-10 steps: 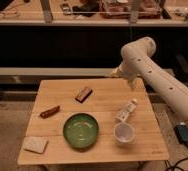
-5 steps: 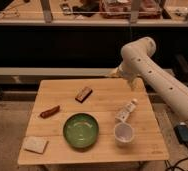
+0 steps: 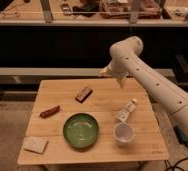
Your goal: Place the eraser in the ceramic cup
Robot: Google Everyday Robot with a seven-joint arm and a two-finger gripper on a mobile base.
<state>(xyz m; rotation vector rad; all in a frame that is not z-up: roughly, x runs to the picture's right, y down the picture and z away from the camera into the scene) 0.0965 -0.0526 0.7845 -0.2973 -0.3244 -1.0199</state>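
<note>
The eraser [image 3: 84, 94], a small flat reddish-brown block, lies on the far middle of the wooden table [image 3: 57, 90]. The ceramic cup [image 3: 123, 133], small, round and white, stands upright near the table's front right. My white arm [image 3: 157, 90] reaches in from the right and bends above the table's back right corner. The gripper [image 3: 108, 73] hangs at the arm's end over the back edge, up and to the right of the eraser and not touching it. It is far behind the cup.
A green bowl [image 3: 80, 130] sits at the front middle, left of the cup. A white tube [image 3: 126, 111] lies just behind the cup. A curved reddish sausage-like thing [image 3: 49, 111] lies at the left, a pale square sponge [image 3: 36, 144] at the front left corner. Dark shelving stands behind the table.
</note>
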